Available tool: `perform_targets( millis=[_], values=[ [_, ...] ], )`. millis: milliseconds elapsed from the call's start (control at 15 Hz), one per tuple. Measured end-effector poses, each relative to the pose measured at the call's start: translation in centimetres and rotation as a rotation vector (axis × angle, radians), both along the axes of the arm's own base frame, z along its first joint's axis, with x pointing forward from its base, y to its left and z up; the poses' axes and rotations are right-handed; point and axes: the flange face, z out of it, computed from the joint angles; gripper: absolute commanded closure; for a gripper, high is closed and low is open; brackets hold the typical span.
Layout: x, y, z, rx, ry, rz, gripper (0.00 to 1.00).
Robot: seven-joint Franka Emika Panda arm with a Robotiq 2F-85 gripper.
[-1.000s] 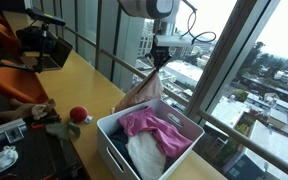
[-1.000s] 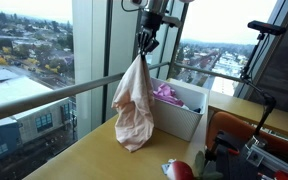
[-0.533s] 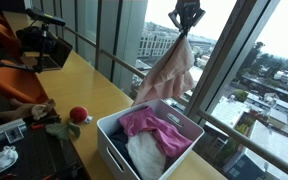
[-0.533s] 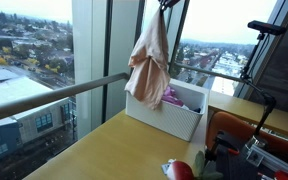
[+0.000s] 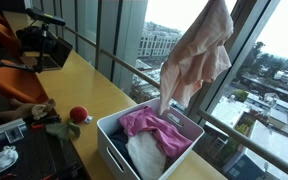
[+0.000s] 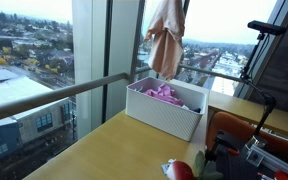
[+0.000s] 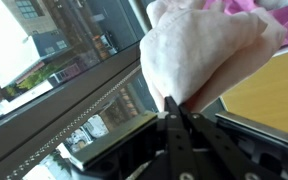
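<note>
A pale peach cloth (image 5: 196,60) hangs limp and crumpled, pinched at its top. It dangles high above the white basket (image 5: 112,148).

you will find no legible text, label, brand, number or sign in any view. the pale cloth (image 5: 196,55), the white basket (image 5: 179,152) and the buildings (image 6: 24,92) beyond the window show no readable lettering.

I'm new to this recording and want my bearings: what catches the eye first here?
A pale pink cloth hangs high before the window, pinched in the shut gripper. Below it on the wooden table stands a white basket holding a bright pink garment; a red ball lies nearby.
</note>
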Motion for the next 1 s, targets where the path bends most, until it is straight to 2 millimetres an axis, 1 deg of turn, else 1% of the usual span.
perform_targets(
  millis=[133, 267, 467, 667, 800, 867, 1000],
  values=[
    [0.4, -1.0, -1.0, 0.01, 0.012, -0.001, 0.99],
    [1.1, -2.1, -3.1, 0.016, 0.043, -0.006, 0.99],
    [2.2, -3.9, -7.5, 0.031, 0.112, -0.011, 0.99],
    [2.7, -5.6, -12.1, 0.05, 0.189, -0.013, 0.99],
    [2.8, -5.9, -14.5, 0.062, 0.233, -0.008, 0.99],
    [2.8, -5.8, -15.6, 0.071, 0.252, -0.001, 0.99],
    [2.7, -4.6, -17.5, 0.093, 0.289, 0.027, 0.99]
  ],
)
